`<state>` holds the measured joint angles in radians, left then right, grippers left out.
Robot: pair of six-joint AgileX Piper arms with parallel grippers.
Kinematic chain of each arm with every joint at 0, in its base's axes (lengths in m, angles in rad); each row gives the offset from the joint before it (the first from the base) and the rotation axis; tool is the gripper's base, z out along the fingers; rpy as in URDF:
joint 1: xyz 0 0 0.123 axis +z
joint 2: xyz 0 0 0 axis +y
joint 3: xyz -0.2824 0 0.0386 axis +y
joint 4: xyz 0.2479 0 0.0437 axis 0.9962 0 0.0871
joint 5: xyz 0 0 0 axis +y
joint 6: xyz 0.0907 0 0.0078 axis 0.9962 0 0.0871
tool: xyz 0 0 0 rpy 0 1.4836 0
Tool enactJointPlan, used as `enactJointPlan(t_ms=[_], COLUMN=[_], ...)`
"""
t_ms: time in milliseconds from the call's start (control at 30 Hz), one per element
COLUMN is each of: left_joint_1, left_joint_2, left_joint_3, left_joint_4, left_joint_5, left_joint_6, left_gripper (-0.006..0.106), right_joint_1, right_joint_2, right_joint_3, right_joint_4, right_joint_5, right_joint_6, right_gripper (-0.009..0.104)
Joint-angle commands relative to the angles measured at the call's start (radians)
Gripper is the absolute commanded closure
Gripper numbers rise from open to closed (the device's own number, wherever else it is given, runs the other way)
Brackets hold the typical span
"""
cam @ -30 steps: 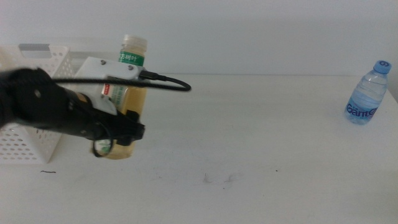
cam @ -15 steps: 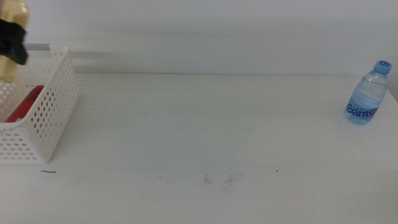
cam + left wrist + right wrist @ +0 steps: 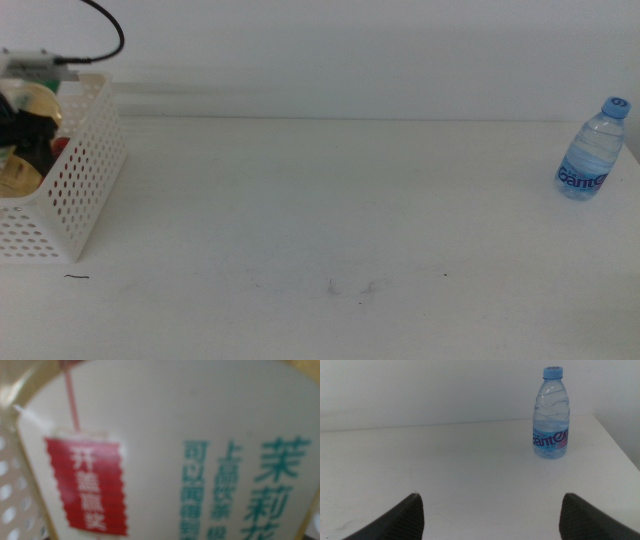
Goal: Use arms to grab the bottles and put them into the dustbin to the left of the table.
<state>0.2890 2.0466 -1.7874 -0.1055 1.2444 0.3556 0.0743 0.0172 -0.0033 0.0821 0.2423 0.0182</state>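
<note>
The yellow tea bottle (image 3: 18, 176) is tilted inside the white perforated dustbin (image 3: 85, 190) at the table's left edge. My left gripper (image 3: 28, 130) is clamped across it. In the left wrist view its white and green label (image 3: 200, 450) fills the picture and hides the jaws. A bit of the red cola can (image 3: 62, 145) shows in the dustbin behind the gripper. The small water bottle (image 3: 592, 150) stands upright at the far right of the table (image 3: 330, 200). It also shows in the right wrist view (image 3: 551, 415), well ahead of my open, empty right gripper (image 3: 490, 515).
A black cable (image 3: 105, 30) loops above the dustbin. Faint dark scuff marks (image 3: 350, 288) lie on the tabletop near its front. The dustbin's perforated wall (image 3: 7, 510) sits close beside the bottle in the left wrist view.
My left arm carried the tea bottle from beside the dustbin leftward over it, then lowered it into the dustbin. The water bottle has not moved.
</note>
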Motion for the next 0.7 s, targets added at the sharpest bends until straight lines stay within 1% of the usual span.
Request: enactJointPlan(t_ms=[0,67,133,200,300,333,400,567,600,667], left_joint_1=[-0.001,-0.001,-0.001,-0.001,-0.001,-0.001,-0.001,-0.001,-0.001,-0.006], left_joint_2=[0.003,0.017,0.024,0.026,0.017,0.007,-0.021,-0.169,-0.202,-0.286], left_joint_3=[-0.020,-0.020,-0.020,-0.020,-0.020,-0.020,-0.020,-0.020,-0.020,-0.020], left_joint_4=[-0.027,-0.033,-0.033,-0.033,-0.033,-0.033,-0.031,-0.074,-0.093,-0.184], left_joint_5=[-0.031,-0.042,-0.055,-0.066,-0.076,-0.074,-0.054,-0.023,-0.023,-0.023], left_joint_6=[0.015,0.015,0.015,0.023,0.027,0.019,0.001,-0.014,-0.014,-0.011], left_gripper=[0.099,0.090,0.075,0.053,0.012,0.006,0.007,0.007,0.007,0.007], right_joint_1=[-0.005,-0.005,-0.005,-0.005,-0.005,-0.005,-0.005,-0.005,-0.005,-0.005], right_joint_2=[-0.005,-0.005,-0.005,-0.005,-0.005,-0.005,-0.005,-0.005,-0.005,-0.005], right_joint_3=[0.003,0.003,0.003,0.003,0.003,0.003,0.003,0.003,0.003,0.003], right_joint_4=[-0.009,-0.009,-0.009,-0.009,-0.009,-0.009,-0.009,-0.009,-0.009,-0.009], right_joint_5=[-0.004,-0.004,-0.004,-0.004,-0.004,-0.004,-0.004,-0.004,-0.004,-0.004], right_joint_6=[-0.008,-0.008,-0.008,-0.008,-0.008,-0.008,-0.008,-0.008,-0.008,-0.008], right_gripper=[0.016,0.016,0.016,0.016,0.016,0.016,0.016,0.016,0.016,0.016])
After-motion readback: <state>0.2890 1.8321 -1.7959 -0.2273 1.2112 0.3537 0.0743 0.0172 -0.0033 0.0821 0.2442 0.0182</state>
